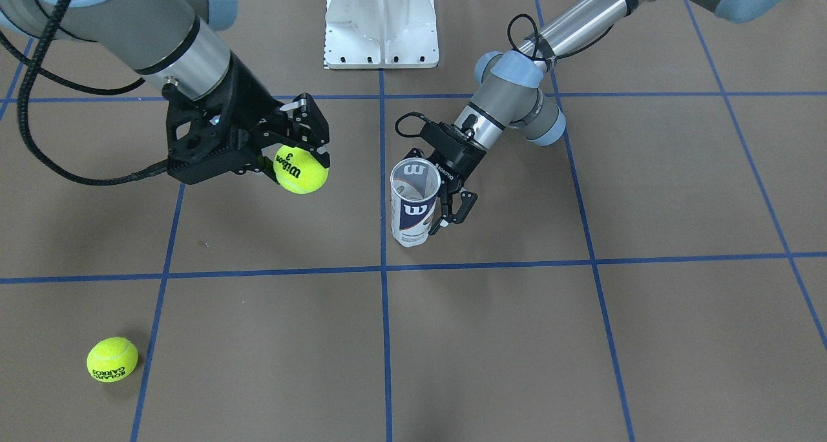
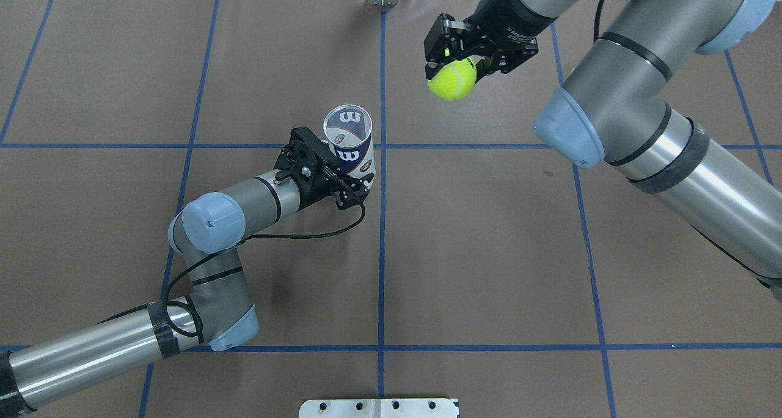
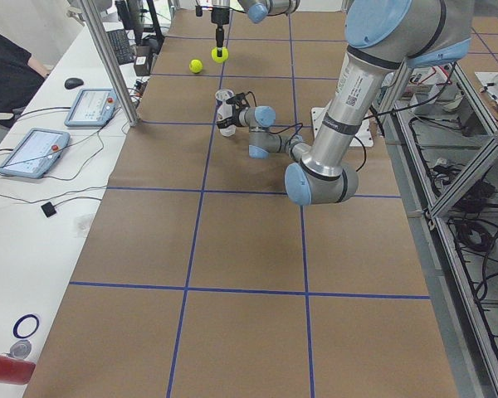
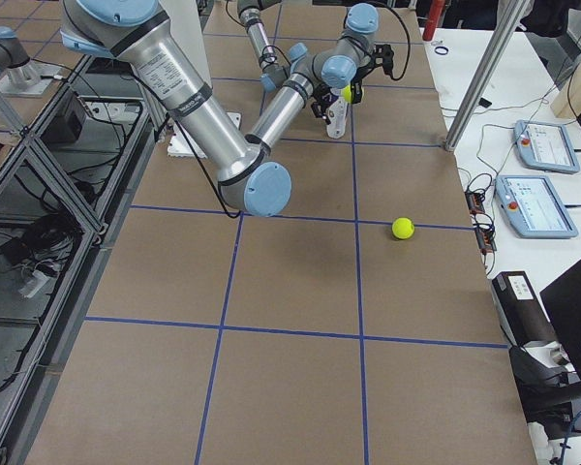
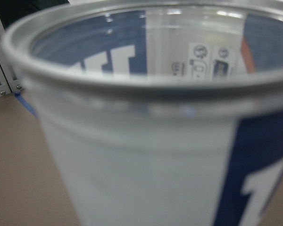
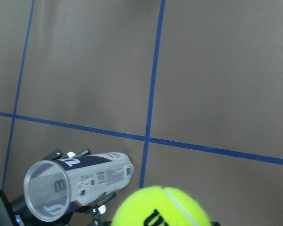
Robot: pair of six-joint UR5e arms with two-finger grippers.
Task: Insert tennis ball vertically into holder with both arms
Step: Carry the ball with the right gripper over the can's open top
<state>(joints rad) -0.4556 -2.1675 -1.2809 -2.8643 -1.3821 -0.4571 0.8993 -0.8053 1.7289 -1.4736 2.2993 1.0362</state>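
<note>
The holder (image 1: 413,204), a clear Wilson can with a navy-and-white label, stands upright with its open metal rim up. My left gripper (image 1: 434,217) is open around the holder, one finger on each side of its lower half, as the right wrist view shows (image 6: 75,183). The holder (image 5: 146,141) fills the left wrist view. My right gripper (image 1: 297,157) is shut on a yellow Wilson tennis ball (image 1: 300,168) and holds it above the table, off to the side of the holder. Overhead, the ball (image 2: 452,79) is beyond and right of the holder (image 2: 349,140).
A second tennis ball (image 1: 112,359) lies loose on the brown table, far from both grippers. The white metal pedestal base (image 1: 381,22) stands at the robot's side of the table. Blue tape lines cross the table. Tablets and cables lie along the operators' edge (image 3: 33,149).
</note>
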